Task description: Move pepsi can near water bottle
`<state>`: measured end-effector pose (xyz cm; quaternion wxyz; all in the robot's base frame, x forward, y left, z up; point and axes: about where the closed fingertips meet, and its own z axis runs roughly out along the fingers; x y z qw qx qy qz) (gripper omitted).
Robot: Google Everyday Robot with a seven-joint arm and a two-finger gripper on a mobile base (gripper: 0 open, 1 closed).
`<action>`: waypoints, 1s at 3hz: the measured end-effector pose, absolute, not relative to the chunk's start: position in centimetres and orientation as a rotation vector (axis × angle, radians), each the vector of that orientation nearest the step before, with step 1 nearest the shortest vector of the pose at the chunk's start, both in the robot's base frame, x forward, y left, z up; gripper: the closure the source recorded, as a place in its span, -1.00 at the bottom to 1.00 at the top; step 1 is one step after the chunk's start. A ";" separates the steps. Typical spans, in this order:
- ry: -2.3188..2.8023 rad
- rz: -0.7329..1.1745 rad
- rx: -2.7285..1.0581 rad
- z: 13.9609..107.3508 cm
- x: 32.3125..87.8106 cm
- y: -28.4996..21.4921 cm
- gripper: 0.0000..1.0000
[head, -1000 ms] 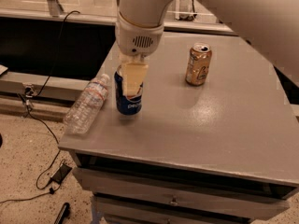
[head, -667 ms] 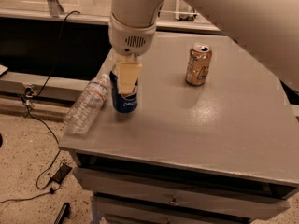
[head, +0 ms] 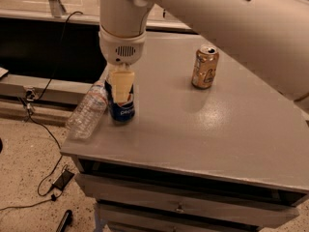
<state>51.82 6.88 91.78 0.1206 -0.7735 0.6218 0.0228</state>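
Observation:
The dark blue pepsi can (head: 122,109) stands upright on the grey table (head: 203,129) near its left edge. My gripper (head: 120,85) comes down from above and is opening around the can's upper part, its pale fingers (head: 121,83) covering the can's top. The water bottle (head: 88,111) lies on its side at the table's left edge, just left of the can, nearly touching it, its lower end hanging over the edge.
A gold can (head: 204,66) stands upright at the back right of the table. My white arm (head: 231,23) spans the upper part of the view. Drawers (head: 178,207) sit below the tabletop. Cables (head: 43,178) lie on the floor at left.
My gripper has moved left with the pepsi can, bringing it closer to the water bottle. The bottle and the gold can have not moved.

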 end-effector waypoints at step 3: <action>1.802 0.062 -2.249 91.9 52.0 7.3 -1.00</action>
